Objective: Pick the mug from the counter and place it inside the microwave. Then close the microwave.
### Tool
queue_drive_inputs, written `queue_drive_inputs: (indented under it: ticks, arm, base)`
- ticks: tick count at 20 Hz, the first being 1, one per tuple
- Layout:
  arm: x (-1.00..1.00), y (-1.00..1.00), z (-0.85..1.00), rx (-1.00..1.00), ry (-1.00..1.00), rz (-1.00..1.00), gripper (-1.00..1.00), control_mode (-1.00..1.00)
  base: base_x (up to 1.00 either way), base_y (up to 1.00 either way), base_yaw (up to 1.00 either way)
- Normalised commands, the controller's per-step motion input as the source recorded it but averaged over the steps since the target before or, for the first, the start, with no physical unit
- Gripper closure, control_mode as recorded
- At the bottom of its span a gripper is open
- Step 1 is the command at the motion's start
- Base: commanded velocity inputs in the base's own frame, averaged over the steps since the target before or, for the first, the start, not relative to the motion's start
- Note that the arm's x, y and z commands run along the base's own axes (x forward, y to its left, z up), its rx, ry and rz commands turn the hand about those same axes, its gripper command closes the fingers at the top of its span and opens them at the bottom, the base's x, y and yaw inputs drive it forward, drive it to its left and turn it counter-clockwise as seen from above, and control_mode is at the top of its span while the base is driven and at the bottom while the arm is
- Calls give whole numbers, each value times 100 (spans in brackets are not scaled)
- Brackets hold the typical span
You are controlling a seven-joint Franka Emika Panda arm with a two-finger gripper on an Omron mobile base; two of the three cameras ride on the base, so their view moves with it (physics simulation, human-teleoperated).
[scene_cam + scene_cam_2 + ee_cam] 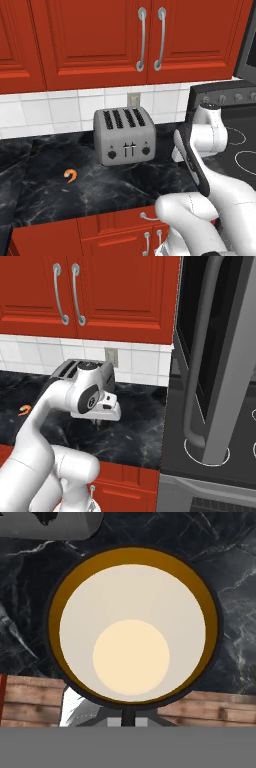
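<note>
Directly beneath, the pincer [128,716] pinches the mug [132,627] handle above open counter [235,612].

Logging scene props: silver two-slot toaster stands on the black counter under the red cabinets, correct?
Not quite. The toaster has four slots, not two, as the left base view shows. The rest holds: it is silver and stands on the black counter under the red cabinets.

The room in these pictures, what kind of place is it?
It is a home-style kitchen, rendered rather than real. Red cabinets hang above a black marble-look counter. A silver four-slot toaster stands against the white tiled wall, and a stovetop lies to the right.
</note>
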Motion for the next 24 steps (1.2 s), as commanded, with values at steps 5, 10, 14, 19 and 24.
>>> queue_drive_inputs:
  ticks: [5,10,14,19,24]
  arm:
    - [-20,0,59,0,-4,0,100,-100]
    - [-10,0,53,0,-5,0,100,-100]
    - [-1,0,51,0,-5,0,100,-100]
    - [-14,4,49,0,-1,-2,100,-100]
    - [-30,6,38,1,-1,-1,100,-100]
  base:
    - [0,0,0]
    - [0,0,0]
    - [0,0,0]
    - [0,0,0]
    - [0,0,0]
